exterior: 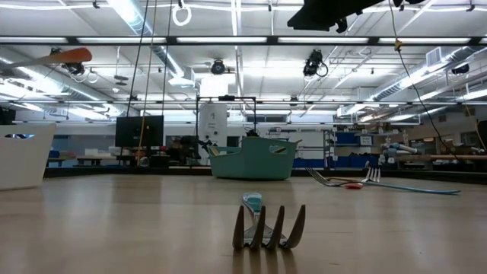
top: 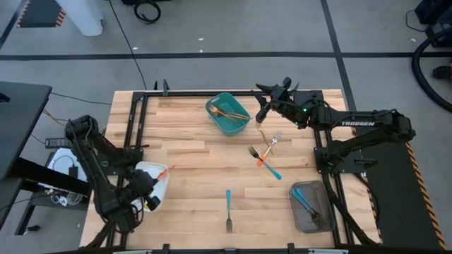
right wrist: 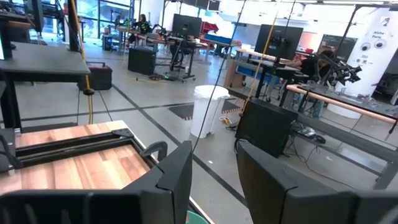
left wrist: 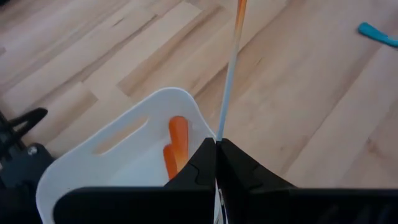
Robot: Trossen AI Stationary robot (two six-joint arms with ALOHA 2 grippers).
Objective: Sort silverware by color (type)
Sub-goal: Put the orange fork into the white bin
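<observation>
My left gripper (top: 151,188) is over the white tray (top: 143,171) at the table's near left, shut on an orange-handled utensil (left wrist: 231,62). The tray (left wrist: 118,134) holds two orange-handled pieces (left wrist: 176,144). My right gripper (top: 265,106) hovers open near the far edge, beside the teal bin (top: 224,121) that holds gold pieces (top: 229,111). A small gold piece (top: 260,128) shows just below it. An orange-handled fork (top: 269,148) and a blue-handled one (top: 265,164) lie crossed mid-table. Another blue-handled fork (top: 228,209) lies near the near edge, its tines (exterior: 268,226) close to the low camera. My left gripper pinches the orange-handled utensil by the metal end of its shaft (left wrist: 219,134) between the two shut fingers. The shaft runs straight out ahead of the fingertips, along them. Its orange handle end (exterior: 67,55) is the free end, lifted clear above the tray.
A grey tray (top: 302,212) at the near right holds blue-handled pieces (top: 305,199). Black frame rails run along the table's left, right and far edges. Bare wood lies between the white tray and the lone blue-handled fork.
</observation>
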